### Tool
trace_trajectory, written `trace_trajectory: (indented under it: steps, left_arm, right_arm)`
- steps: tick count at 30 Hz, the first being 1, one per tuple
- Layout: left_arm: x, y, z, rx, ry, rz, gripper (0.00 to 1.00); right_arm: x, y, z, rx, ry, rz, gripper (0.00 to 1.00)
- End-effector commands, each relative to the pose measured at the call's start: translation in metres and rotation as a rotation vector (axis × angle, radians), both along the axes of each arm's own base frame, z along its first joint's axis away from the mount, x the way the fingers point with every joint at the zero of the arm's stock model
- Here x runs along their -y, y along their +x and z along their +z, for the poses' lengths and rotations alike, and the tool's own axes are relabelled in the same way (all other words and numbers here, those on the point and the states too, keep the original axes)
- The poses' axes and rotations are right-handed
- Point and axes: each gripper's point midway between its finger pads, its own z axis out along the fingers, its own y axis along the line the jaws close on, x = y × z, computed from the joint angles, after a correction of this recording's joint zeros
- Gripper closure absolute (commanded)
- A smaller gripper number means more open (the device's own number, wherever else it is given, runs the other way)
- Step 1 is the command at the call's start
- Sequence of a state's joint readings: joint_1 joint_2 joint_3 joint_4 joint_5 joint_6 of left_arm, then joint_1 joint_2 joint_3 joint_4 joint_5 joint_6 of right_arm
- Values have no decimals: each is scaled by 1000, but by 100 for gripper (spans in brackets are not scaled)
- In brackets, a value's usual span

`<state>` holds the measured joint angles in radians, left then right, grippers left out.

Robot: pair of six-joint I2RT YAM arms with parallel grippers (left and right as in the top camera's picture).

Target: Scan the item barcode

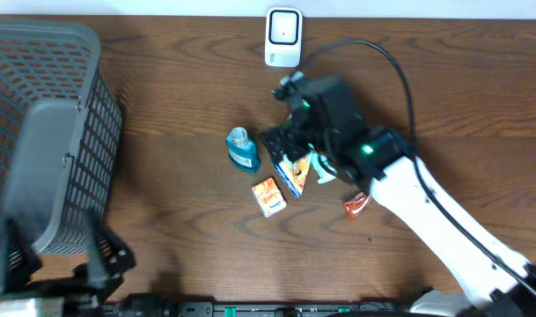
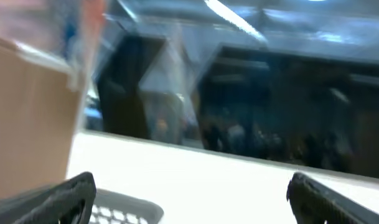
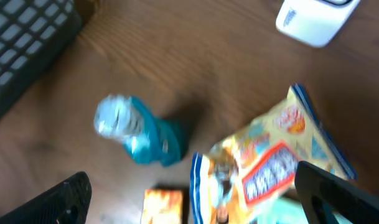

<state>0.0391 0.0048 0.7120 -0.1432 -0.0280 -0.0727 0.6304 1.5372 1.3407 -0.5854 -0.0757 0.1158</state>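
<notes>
A white barcode scanner point(image 1: 283, 37) stands at the table's far edge and shows in the right wrist view as the scanner point(image 3: 313, 18) at the top right. Mid-table lie a teal bottle point(image 1: 241, 148), an orange box point(image 1: 268, 195), a yellow-and-blue snack bag point(image 1: 294, 173) and a red packet point(image 1: 356, 206). My right gripper point(image 1: 287, 148) hovers open over them. In its wrist view the right gripper point(image 3: 192, 186) straddles the snack bag point(image 3: 270, 168), with the bottle point(image 3: 139, 137) and the box point(image 3: 163, 208) to the left. My left gripper point(image 2: 189, 186) is open and empty.
A large grey mesh basket point(image 1: 39, 132) fills the table's left side, and its rim point(image 2: 124, 208) shows under the left gripper. The left arm point(image 1: 100, 255) sits at the near-left corner. A black cable point(image 1: 386, 57) loops behind the right arm.
</notes>
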Motion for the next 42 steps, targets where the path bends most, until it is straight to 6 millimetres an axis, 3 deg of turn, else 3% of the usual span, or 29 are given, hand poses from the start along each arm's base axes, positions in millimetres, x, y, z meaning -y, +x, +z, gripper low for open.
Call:
trace_trajectory:
  steps: [1,7,11,15,19,22,30,36,42]
  left_arm:
    - [30,10,-17,-72,73,-157,2]
    - [35,26,-68,-287,59,-200,2]
    - [46,31,-87,-354,69,-263,2]
    - [59,38,-105,-398,84,-346,2]
    - [59,48,-127,-450,73,-350,2]
    - [59,54,-139,-480,67,-352,2]
    - [59,58,-150,-505,61,-353,2]
    - [59,60,-154,-515,59,-354,2]
    - [59,65,-168,-546,52,-356,2]
  right_arm:
    - [-15,11,17,58,-8,13,1]
    - [-40,4,15,52,51,91,1]
    - [-55,-1,15,33,103,153,1]
    - [-69,-1,-13,0,65,181,1]
    - [-86,-4,-38,-31,43,212,1]
    - [-93,-9,-47,-31,23,243,1]
    - [-83,11,-92,4,-151,138,2]
    - [-92,28,-110,41,-151,112,19]
    - [-97,38,-114,75,-140,96,61]
